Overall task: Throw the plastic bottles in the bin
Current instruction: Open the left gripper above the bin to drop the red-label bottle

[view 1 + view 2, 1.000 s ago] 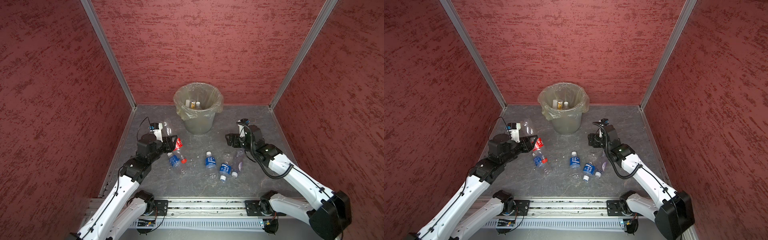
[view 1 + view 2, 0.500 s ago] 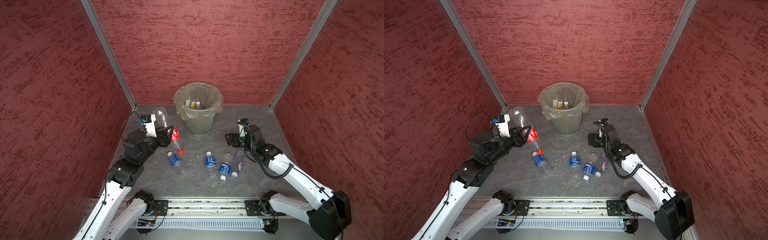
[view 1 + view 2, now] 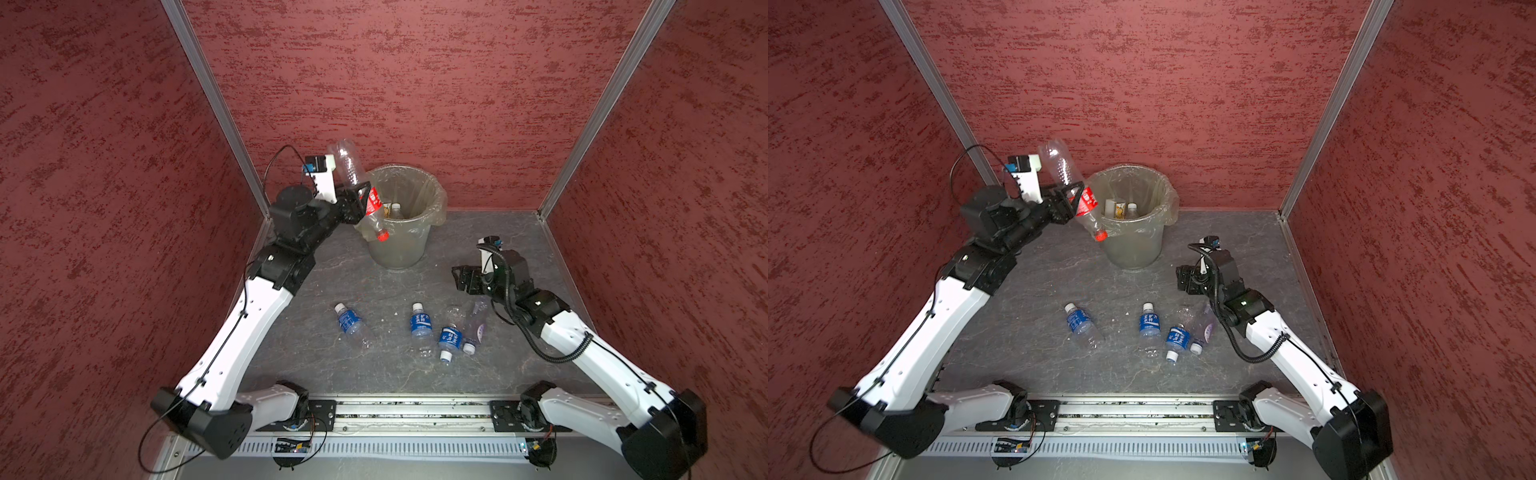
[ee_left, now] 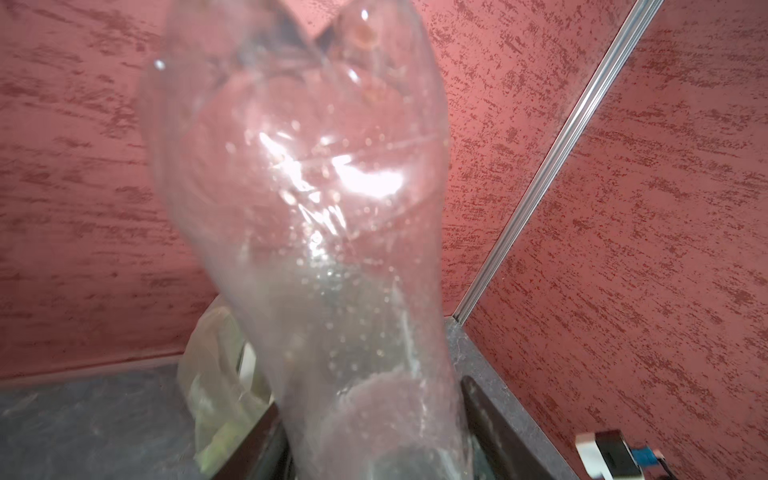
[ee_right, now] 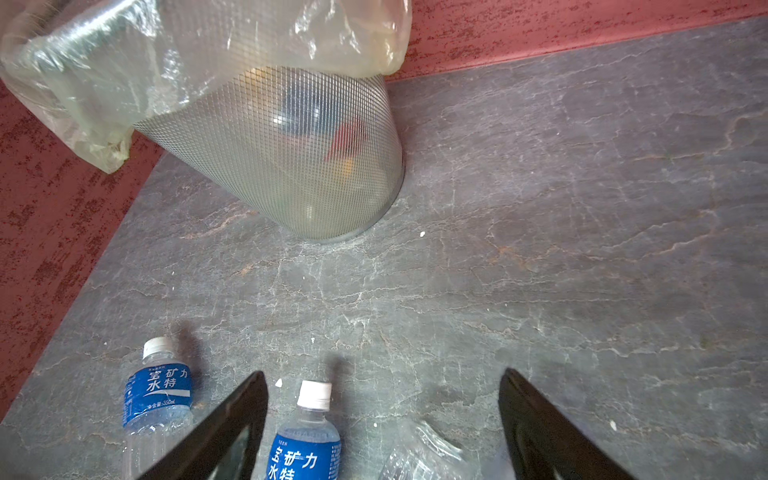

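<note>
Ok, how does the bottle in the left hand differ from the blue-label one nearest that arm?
The red-label bottle is held up by the left hand, tilted cap-down beside the bin; the blue-label bottle lies on the floor, untouched. The red-label bottle has a red cap and looks longer; the blue-label bottle has a white cap. Both are clear plastic, neither in the bin.

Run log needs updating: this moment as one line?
left gripper: holding red-label bottle, cap down, by bin rim | right gripper: open, empty | floor: blue-label water bottles lying
</note>
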Robot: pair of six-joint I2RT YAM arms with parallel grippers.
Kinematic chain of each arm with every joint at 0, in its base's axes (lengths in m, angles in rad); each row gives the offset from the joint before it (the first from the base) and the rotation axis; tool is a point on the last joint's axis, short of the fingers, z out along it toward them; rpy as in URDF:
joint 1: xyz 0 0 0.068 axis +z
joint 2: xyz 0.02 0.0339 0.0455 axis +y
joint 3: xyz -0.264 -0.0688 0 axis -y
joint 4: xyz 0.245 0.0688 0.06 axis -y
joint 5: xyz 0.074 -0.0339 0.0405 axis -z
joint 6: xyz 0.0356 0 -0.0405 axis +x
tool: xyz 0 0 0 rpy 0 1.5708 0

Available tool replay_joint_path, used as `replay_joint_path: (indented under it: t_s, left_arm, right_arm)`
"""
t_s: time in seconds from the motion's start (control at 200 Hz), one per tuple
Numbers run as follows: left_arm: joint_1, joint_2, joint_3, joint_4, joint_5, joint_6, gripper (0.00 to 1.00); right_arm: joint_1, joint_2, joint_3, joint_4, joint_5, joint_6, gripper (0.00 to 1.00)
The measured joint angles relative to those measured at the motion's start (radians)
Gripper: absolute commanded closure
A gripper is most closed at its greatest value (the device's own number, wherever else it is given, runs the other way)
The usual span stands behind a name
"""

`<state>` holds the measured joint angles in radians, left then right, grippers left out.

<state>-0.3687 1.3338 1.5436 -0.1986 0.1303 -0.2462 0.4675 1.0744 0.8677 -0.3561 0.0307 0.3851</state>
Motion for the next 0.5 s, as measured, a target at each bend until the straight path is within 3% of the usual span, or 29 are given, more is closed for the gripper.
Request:
replay_joint_path:
  t_s: [0.075, 0.105, 0.13, 0.14, 0.235, 0.301, 0.501]
  left_arm:
    - [0.013, 0.159, 0.162, 0.024, 0.030, 0.003, 0.28]
    - [0.021, 0.235, 0.243, 0.027, 0.040, 0.003, 0.19]
    - [0.028, 0.301, 0.312, 0.024, 0.049, 0.010, 0.02]
    - [0.031, 0.324, 0.340, 0.022, 0.055, 0.000, 0.00]
    - [0.048, 0.559, 0.598, -0.025, 0.071, 0.009, 0.00]
    - [0.055, 0.663, 0.686, -0.065, 0.071, 0.009, 0.00]
    - [0.055, 0.692, 0.622, -0.134, 0.072, 0.009, 0.00]
  right_arm:
    - [0.000, -0.005, 0.000, 0.000, 0.000, 0.001, 0.12]
    - [0.000, -0.005, 0.000, 0.001, 0.000, 0.001, 0.12]
    - [0.000, -0.005, 0.000, 0.001, -0.001, 0.001, 0.12]
    - [0.000, -0.005, 0.000, 0.001, -0.001, 0.001, 0.12]
    - [0.000, -0.005, 0.000, 0.001, -0.001, 0.002, 0.12]
    - [0.000, -0.005, 0.000, 0.001, -0.002, 0.004, 0.11]
    - [0.000, -0.029, -0.003, 0.001, -0.002, 0.009, 0.11]
